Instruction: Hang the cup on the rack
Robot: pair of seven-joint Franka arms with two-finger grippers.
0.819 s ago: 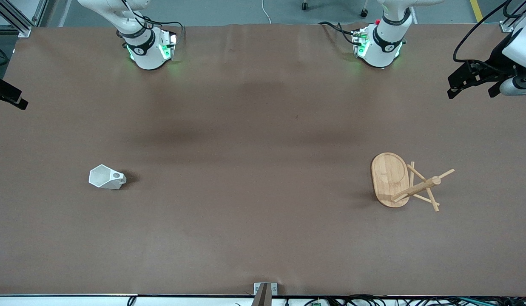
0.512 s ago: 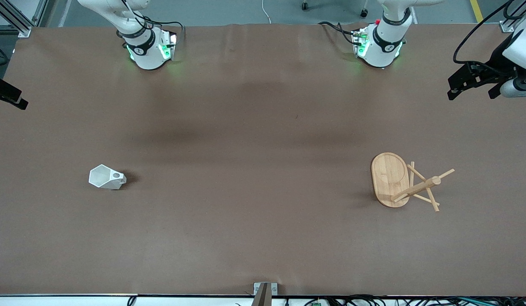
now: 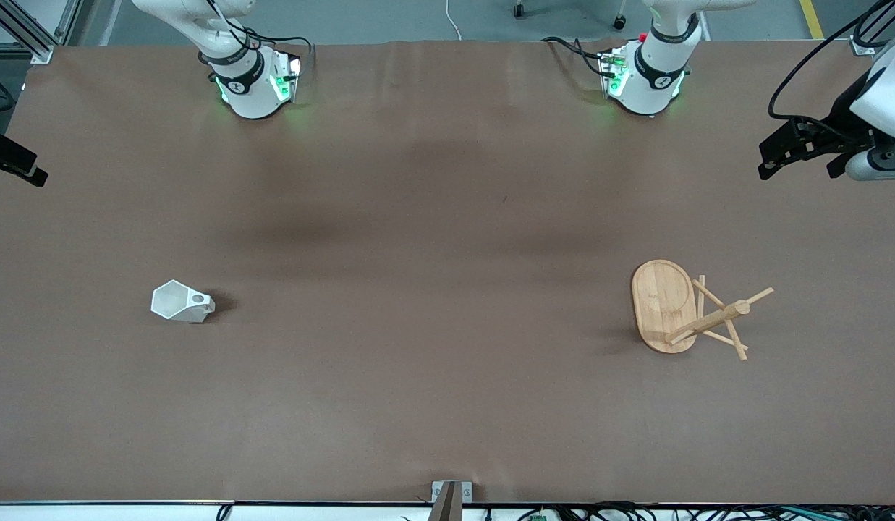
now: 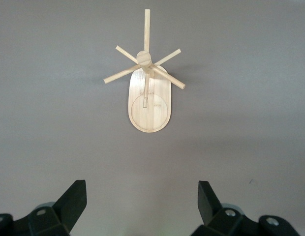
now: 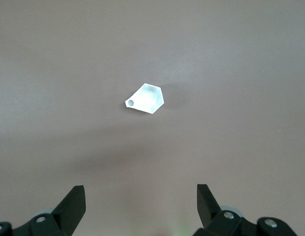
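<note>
The white faceted cup [image 3: 181,302] lies on its side on the brown table toward the right arm's end, with the hole of its handle facing up. It also shows in the right wrist view [image 5: 146,98]. The bamboo rack [image 3: 664,304] stands upright toward the left arm's end, its pegs sticking out crosswise from the post. It also shows in the left wrist view [image 4: 148,101]. My left gripper [image 4: 141,189] is open and empty, high up near the table's end [image 3: 776,155]. My right gripper [image 5: 141,192] is open and empty, high over the table, apart from the cup.
The two arm bases [image 3: 252,83] [image 3: 646,76] stand along the table's edge farthest from the front camera. A small metal bracket [image 3: 451,496] sits at the table's nearest edge. The brown table [image 3: 433,304] lies bare between cup and rack.
My left gripper has shifted slightly near the table's end. The cup, the rack and the right arm have not moved.
</note>
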